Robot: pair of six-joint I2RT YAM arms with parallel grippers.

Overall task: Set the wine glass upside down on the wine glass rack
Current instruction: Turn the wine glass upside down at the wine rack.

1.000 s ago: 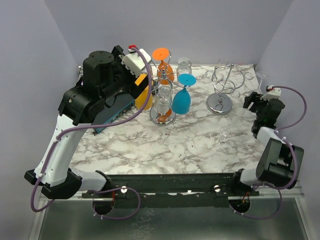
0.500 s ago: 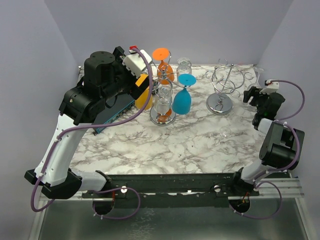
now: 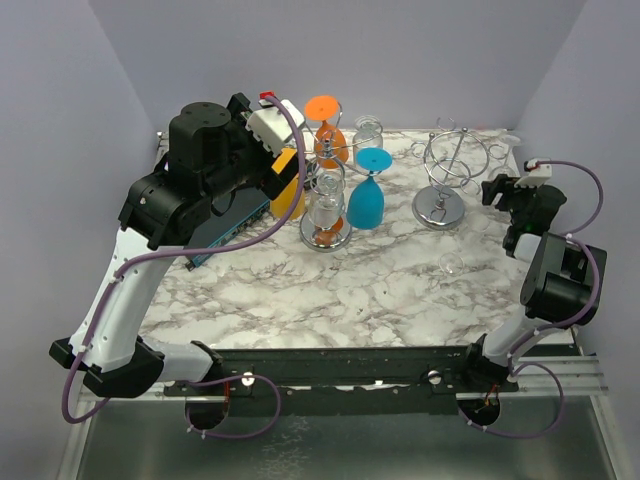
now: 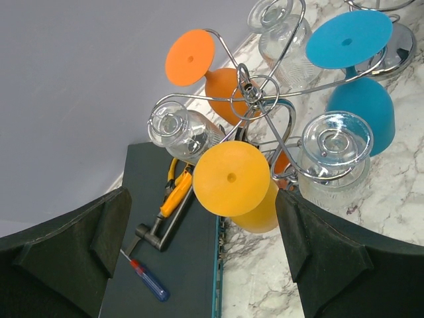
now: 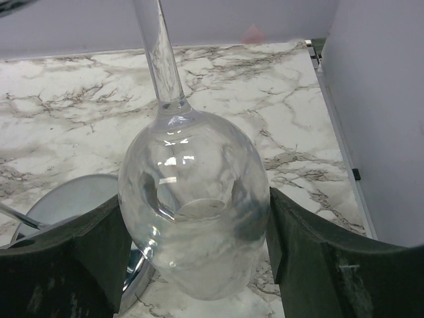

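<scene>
Marble table [image 3: 350, 285]; right gripper [image 3: 498, 189] pinches clear wine glass [image 5: 193, 225]; left gripper [image 4: 202, 197] spread above laden rack [image 4: 256, 91]

Your left arm [image 3: 150, 215] is reared high, its hand [image 4: 202, 209] pointing mostly sideways with fingers spread wide. Your right arm [image 3: 558, 282] stretches forward, and its hand [image 5: 195, 248] seems clamped on the wine glass [image 5: 192, 212] bowl.

Robotics lab test cell — a marble-patterned worktop [image 3: 330, 285] is boxed in on three sides by bare lavender walls [image 3: 420, 60]. A left arm [image 3: 190, 170] and a right arm [image 3: 555, 290] stand on a black rail [image 3: 340, 362] along the worktop's near edge, trailing purple cables [image 3: 601, 198]. At its left edge, a dark tool mat [image 4: 189, 265] carries a screwdriver [image 4: 149, 283] and a yellow-handled tool [image 4: 175, 192] — bench kit, not household ware.
</scene>
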